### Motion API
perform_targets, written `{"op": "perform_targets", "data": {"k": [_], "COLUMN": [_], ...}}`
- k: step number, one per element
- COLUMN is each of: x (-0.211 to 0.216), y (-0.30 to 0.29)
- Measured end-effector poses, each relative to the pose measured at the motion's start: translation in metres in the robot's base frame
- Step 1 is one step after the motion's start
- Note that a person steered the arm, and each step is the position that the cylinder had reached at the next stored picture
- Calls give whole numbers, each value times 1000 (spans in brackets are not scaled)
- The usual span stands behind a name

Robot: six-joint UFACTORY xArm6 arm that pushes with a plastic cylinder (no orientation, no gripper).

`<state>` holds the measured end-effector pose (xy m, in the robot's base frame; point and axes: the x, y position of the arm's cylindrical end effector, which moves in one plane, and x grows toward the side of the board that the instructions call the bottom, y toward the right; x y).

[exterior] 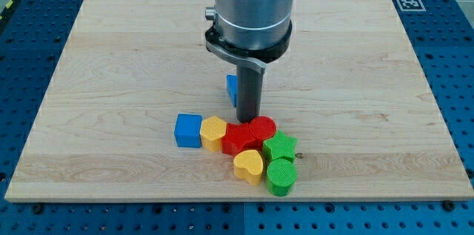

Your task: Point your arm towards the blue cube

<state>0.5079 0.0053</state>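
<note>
The arm (pixel 253 5) stood over the middle of the wooden board (pixel 111 64), and its dark rod came straight down. There were no jaws to spread or press together, only the rod. The tip (pixel 248 121) rested just above the cluster of blocks, touching or nearly touching the red cylinder (pixel 263 127). A blue block (pixel 231 89) showed partly behind the rod, on its left; its shape could not be made out.

The blue cube (pixel 188 130) sat at the left end of the cluster, down and to the left of the tip, beside a yellow block (pixel 213 133). Next came a red block (pixel 238 139), a yellow heart (pixel 249 165), a green star (pixel 281 147) and a green cylinder (pixel 281 176), packed closely together. The board lay on a blue perforated table (pixel 29 42).
</note>
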Motion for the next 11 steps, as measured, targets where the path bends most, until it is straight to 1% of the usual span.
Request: {"op": "perform_targets", "data": {"k": [2,3,4,5,6,7,8,9,10,11], "x": [-66,-78,-59,-14,40,95,99,102,75,59], "y": [-53,-99,-157,-206,-232,-212,-123,-112,-101,-99]}}
